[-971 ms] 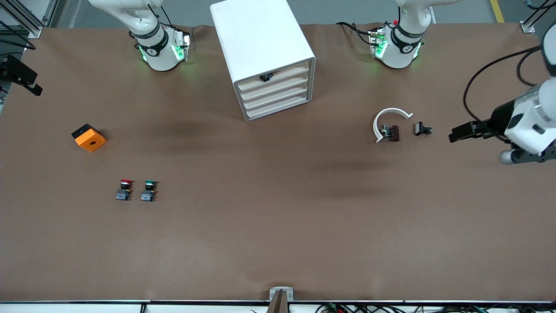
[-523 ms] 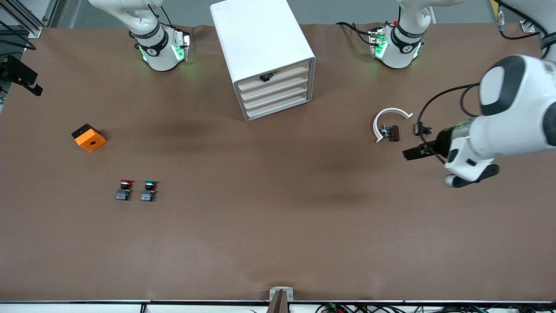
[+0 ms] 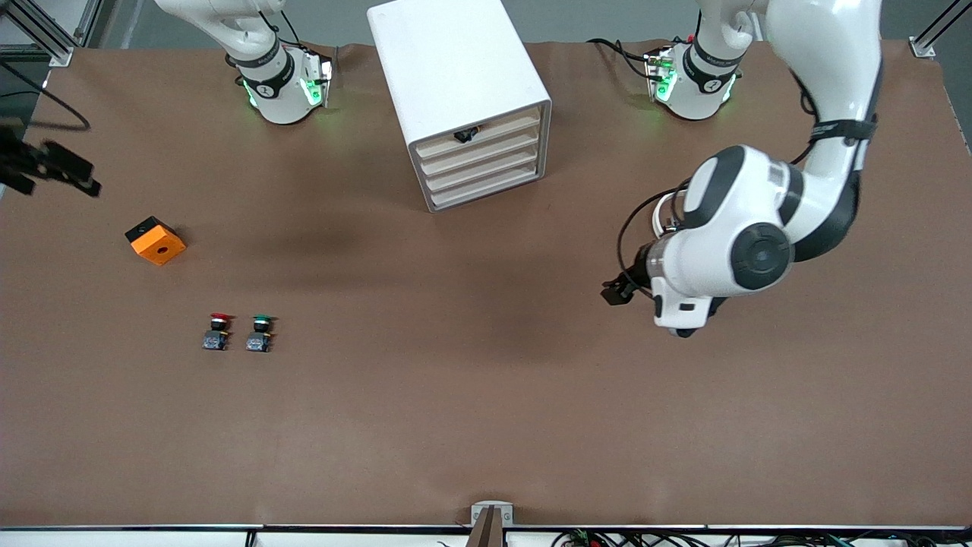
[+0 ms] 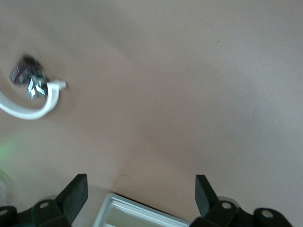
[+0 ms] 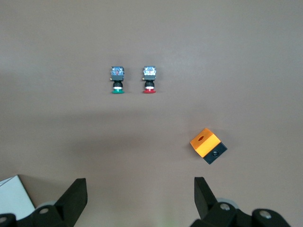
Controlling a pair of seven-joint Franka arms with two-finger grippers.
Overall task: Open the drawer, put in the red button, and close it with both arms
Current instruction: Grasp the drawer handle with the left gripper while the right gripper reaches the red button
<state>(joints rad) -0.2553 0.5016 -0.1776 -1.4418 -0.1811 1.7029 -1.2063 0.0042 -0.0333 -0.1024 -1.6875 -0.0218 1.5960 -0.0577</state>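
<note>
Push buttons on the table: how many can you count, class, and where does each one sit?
2. The red button stands nearer the front camera than the orange cube; the green button stands right beside it, on the cabinet's side. None looks hidden.

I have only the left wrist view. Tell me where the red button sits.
Observer: The red button stands toward the right arm's end of the table, beside the green button.
Operator: Report the drawer.
Observer: The drawer is shut; your left gripper hangs over bare table toward the left arm's end.
Operator: Give me the right gripper.
Observer: The right gripper hangs open over the table near the orange cube.
</note>
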